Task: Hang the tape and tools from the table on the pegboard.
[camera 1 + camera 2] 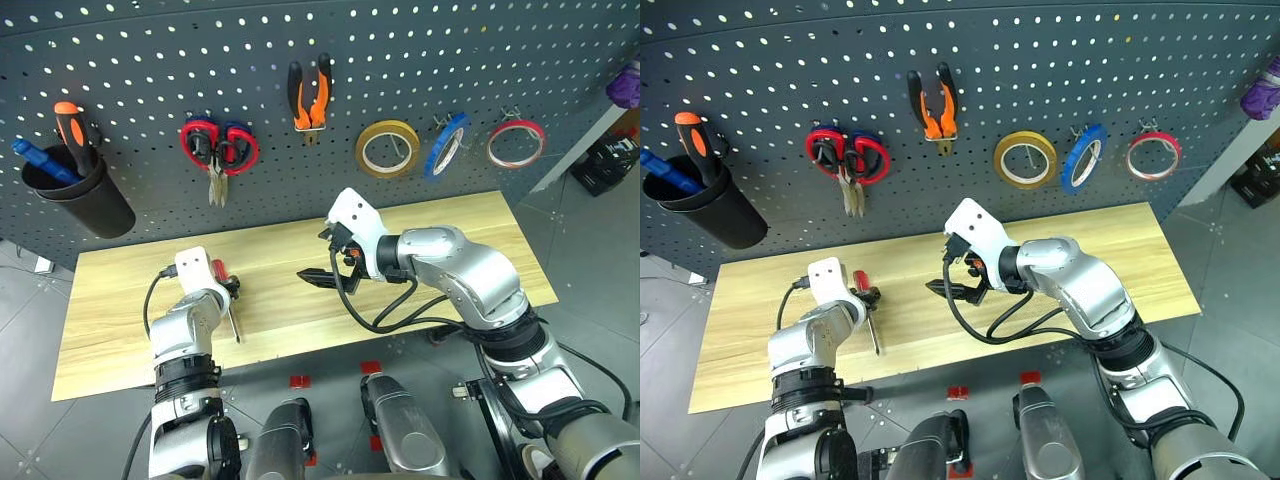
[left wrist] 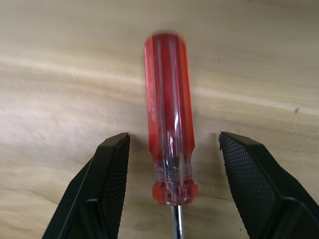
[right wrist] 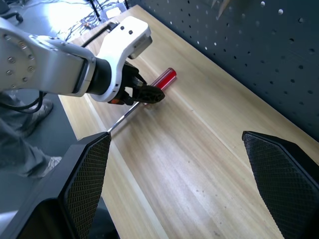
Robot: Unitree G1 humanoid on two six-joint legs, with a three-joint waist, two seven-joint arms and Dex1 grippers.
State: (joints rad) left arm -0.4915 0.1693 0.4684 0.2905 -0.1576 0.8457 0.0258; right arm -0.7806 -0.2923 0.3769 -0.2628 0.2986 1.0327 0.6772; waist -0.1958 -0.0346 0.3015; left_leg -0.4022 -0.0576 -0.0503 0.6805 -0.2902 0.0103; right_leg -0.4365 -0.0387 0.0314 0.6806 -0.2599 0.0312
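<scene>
The left gripper (image 2: pixel 172 149) straddles the red-handled screwdriver (image 2: pixel 168 114) lying on the worktop (image 1: pixel 450 250), jaws apart and not yet gripping, so closing off-centre on the smooth round handle could roll it away.

Even, bright overhead light falls across the wooden table (image 1: pixel 420 240), casting only soft, short shadows toward the pegboard (image 1: pixel 330 40). The pegboard's lines bow at the corners, a wide-lens curve. In the left wrist view the red screwdriver handle (image 2: pixel 168 114) is slightly smeared, with pale glare streaks on the table around it.
</scene>
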